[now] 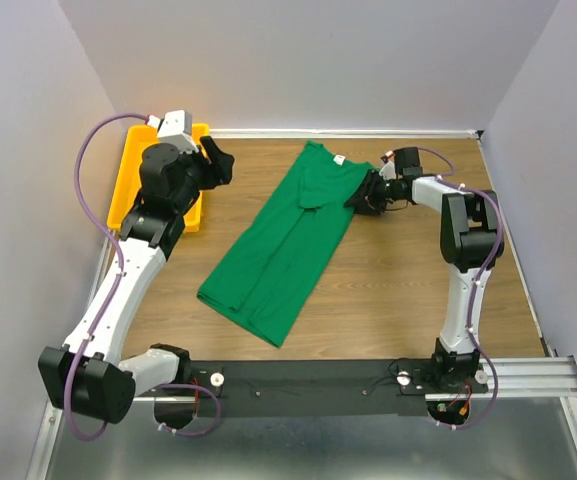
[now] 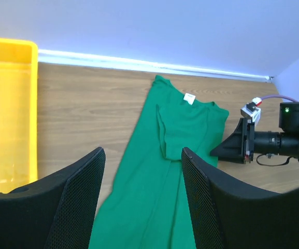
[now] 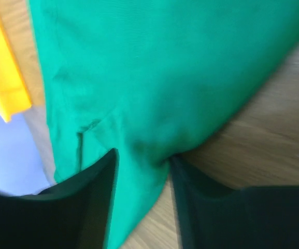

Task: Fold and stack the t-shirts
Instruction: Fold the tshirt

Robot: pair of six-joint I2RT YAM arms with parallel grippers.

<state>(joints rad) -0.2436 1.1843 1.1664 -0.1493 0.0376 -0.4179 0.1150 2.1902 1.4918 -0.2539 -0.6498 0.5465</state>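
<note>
The dark-green t-shirt (image 1: pixel 283 240) lies flat on the wooden table, folded into a long narrow strip, with its white neck label (image 1: pixel 338 159) at the far end. My right gripper (image 1: pixel 366 195) is low at the shirt's right edge near the collar. In the right wrist view its jaws (image 3: pixel 143 155) are closing on a pinch of green cloth (image 3: pixel 165 62). My left gripper (image 1: pixel 218 160) is raised at the far left, open and empty. In the left wrist view (image 2: pixel 143 150) it looks down on the shirt (image 2: pixel 154 181) and the label (image 2: pixel 189 98).
A yellow plastic tray (image 1: pixel 128 185) stands at the far left beside the left arm; it also shows in the left wrist view (image 2: pixel 9 104). Walls close the table at the back and both sides. A metal rail (image 1: pixel 528 372) runs along the near edge.
</note>
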